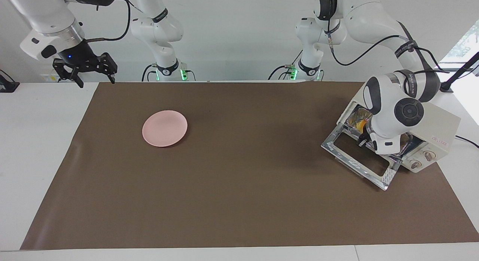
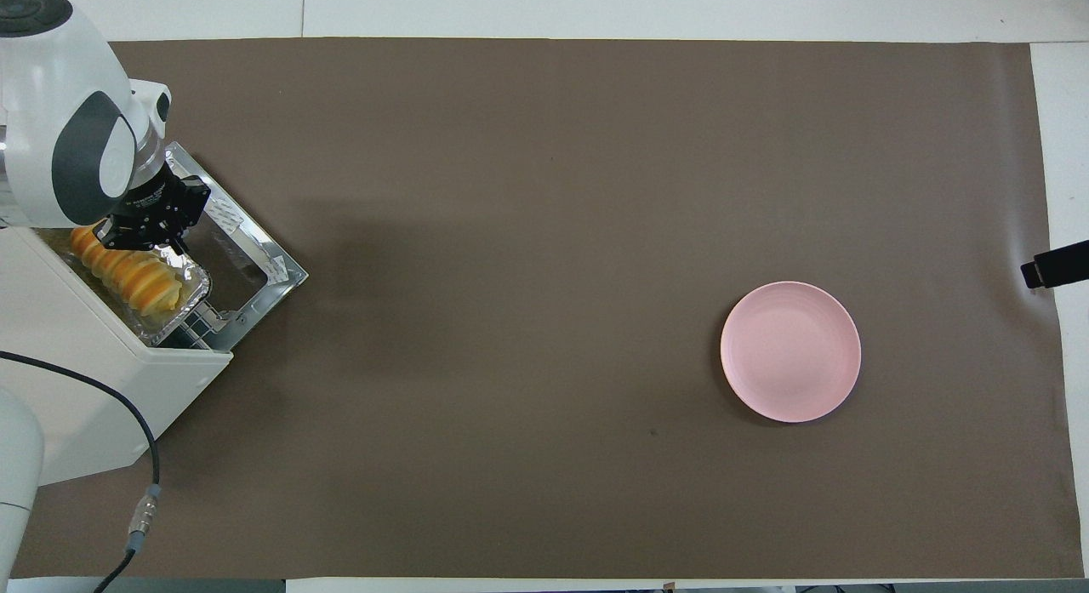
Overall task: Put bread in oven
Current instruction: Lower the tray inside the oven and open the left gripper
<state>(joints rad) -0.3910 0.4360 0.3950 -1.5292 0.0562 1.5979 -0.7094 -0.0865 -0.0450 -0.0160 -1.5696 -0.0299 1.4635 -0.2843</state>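
The oven (image 2: pixel 94 389) stands at the left arm's end of the table with its glass door (image 2: pixel 264 265) folded down flat. The ridged golden bread (image 2: pixel 128 274) lies in a crinkled foil tray (image 2: pixel 191 288), which sits mostly inside the oven's mouth on the wire rack. My left gripper (image 2: pixel 145 240) is shut on the tray's rim on the door side, just over the door's hinge edge. In the facing view the left gripper (image 1: pixel 365 143) and wrist hide most of the tray, and only a bit of bread (image 1: pixel 360 124) shows inside the oven (image 1: pixel 441 122). My right gripper (image 1: pixel 95 79) waits open.
A round pink plate (image 1: pixel 164 128) with nothing on it lies on the brown mat toward the right arm's end. The open door (image 1: pixel 351 160) juts out over the mat. A cable trails beside the oven. The right gripper hangs over the table's corner nearest the right arm.
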